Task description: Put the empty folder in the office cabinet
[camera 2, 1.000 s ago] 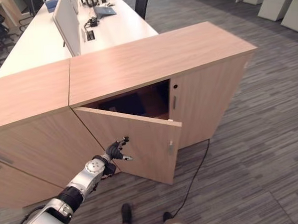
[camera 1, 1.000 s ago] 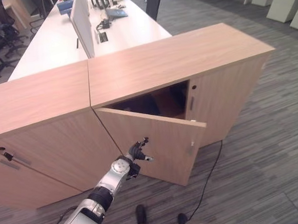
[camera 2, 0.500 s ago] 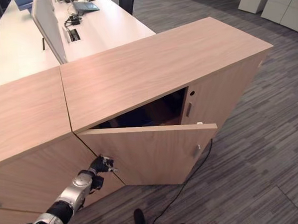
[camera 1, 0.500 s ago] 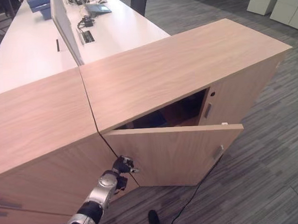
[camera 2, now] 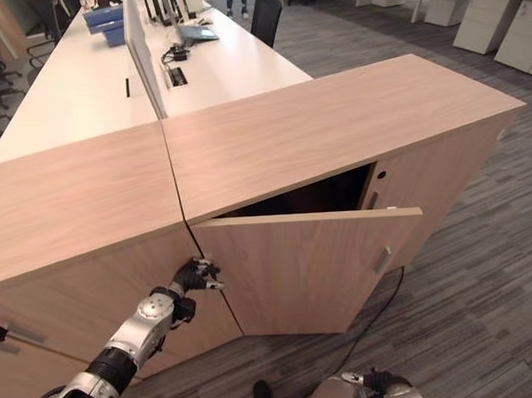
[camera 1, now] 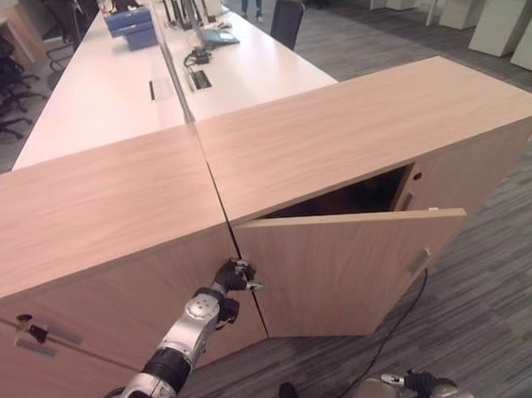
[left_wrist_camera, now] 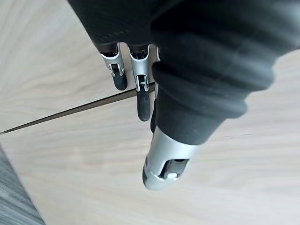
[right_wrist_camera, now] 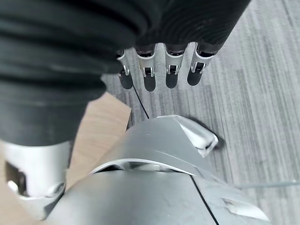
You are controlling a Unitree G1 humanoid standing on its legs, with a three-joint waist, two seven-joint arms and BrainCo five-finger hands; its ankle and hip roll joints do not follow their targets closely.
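Note:
The wooden office cabinet point(camera 1: 360, 123) stands in front of me with its left door point(camera 1: 341, 266) swung partly outward, hinged on the left. Behind the door's top edge lies a dark gap point(camera 1: 355, 199); what is inside is too dark to make out. My left hand point(camera 1: 233, 277) moves open at the door's hinge edge, and its straight fingers point(left_wrist_camera: 143, 101) touch the seam between the door and the neighbouring cabinet front. My right hand point(camera 2: 375, 380) hangs beside my leg, well above the floor, fingers point(right_wrist_camera: 150, 75) relaxed and holding nothing.
A second wooden cabinet point(camera 1: 88, 217) adjoins on the left. Behind both runs a long white desk point(camera 1: 109, 91) with a divider screen, blue trays point(camera 1: 130, 23) and a dark chair point(camera 1: 285, 20). Grey carpet point(camera 1: 495, 312) spreads to the right, with pale pedestals point(camera 1: 493, 18) far off.
The camera has shifted, so the whole scene sits differently. My left hand slid from the door's face to its hinge edge. The right hand now shows at the bottom.

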